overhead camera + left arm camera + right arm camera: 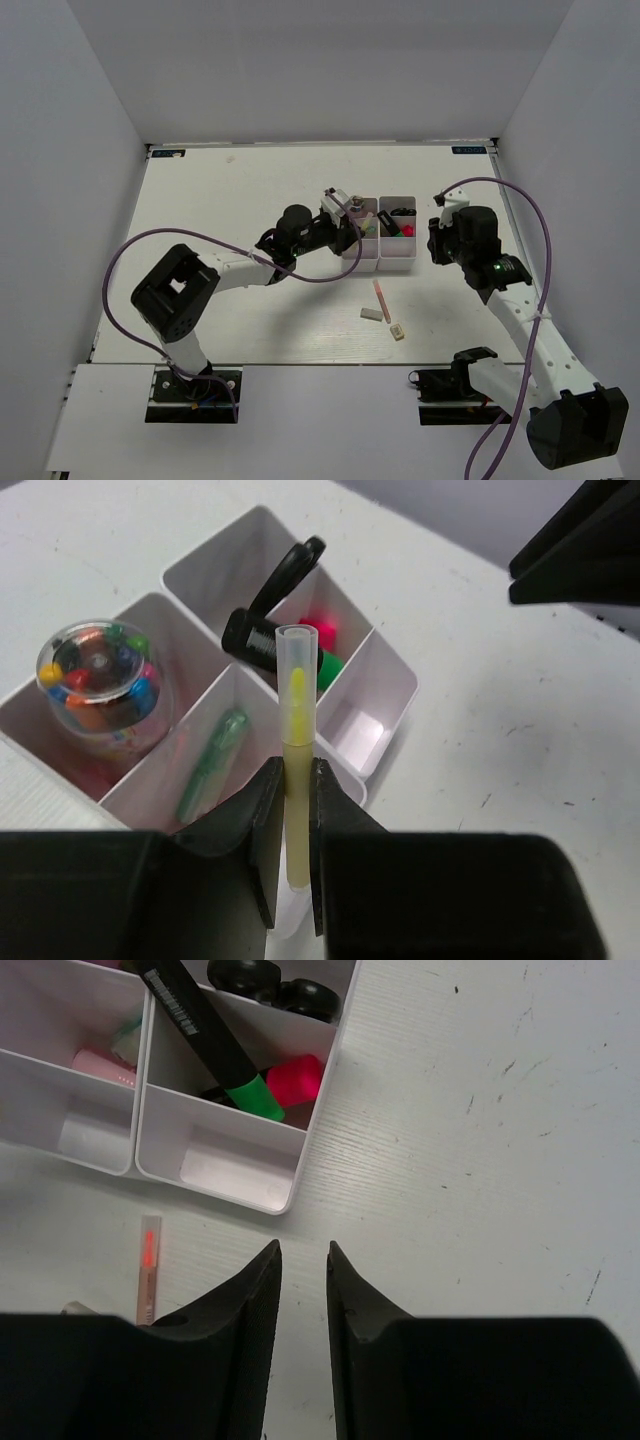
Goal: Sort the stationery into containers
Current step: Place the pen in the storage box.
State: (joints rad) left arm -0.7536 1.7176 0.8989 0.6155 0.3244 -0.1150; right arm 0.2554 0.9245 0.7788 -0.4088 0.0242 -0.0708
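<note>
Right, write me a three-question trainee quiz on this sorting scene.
1. True or false: the left gripper holds the cream stick over the bins.
2. The pink stick lies: A) in the bins, B) on the table, C) in the left gripper.
3. How many erasers lie loose near the pink stick?
Key: 1 true; 2 B; 3 two, the grey eraser and the tan eraser.

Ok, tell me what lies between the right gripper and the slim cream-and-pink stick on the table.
Nothing: the right wrist view shows only bare white table between the right gripper and the slim cream-and-pink stick.
</note>
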